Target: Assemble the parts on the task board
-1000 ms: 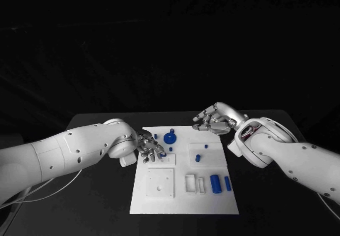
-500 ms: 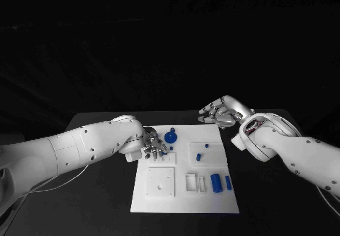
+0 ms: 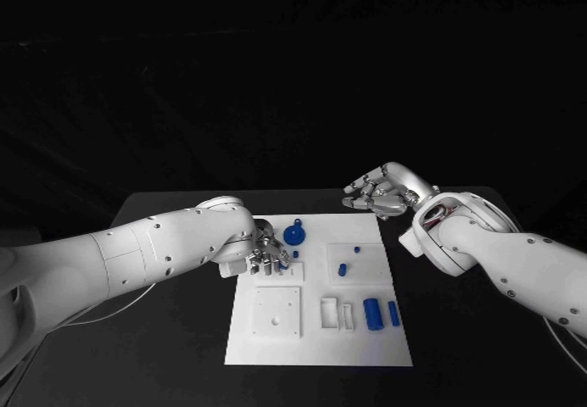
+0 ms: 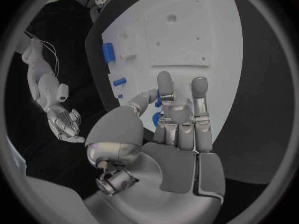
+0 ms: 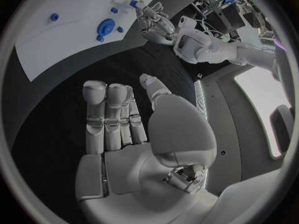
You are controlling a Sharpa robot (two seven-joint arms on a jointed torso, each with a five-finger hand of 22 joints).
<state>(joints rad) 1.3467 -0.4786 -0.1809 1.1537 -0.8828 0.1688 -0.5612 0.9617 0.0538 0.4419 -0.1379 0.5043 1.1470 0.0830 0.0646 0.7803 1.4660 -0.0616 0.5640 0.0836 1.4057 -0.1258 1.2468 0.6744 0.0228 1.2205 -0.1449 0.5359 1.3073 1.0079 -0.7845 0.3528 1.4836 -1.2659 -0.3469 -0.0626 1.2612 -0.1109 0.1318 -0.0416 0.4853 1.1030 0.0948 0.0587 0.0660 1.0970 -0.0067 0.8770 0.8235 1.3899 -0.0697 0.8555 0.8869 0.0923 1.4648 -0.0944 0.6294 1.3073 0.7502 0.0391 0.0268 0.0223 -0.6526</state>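
The flat white task board (image 3: pixel 321 339) is seen in the middle of the black table (image 3: pixel 171 339). Small blue parts are spread over it: a round blue piece with a knob (image 3: pixel 295 234) near the far edge, one tiny blue peg (image 3: pixel 356 250) on a raised white square, a short blue peg (image 3: pixel 343 271) just below it, and two blue cylinders (image 3: pixel 371 313) lying side by side near the front right (one is thicker than the other).

The silver left hand (image 3: pixel 265 255) is held low over the far left part of the board, beside the round blue piece. Its fingers (image 4: pixel 165 87) are curled nearly shut, and a small blue bit is seen just behind them; whether it is pinched cannot be told.

The silver right hand (image 3: pixel 384 193) is held up past the far right corner of the board, well apart from the parts. Its fingers (image 5: pixel 107 114) are curled in and nothing is held in it.
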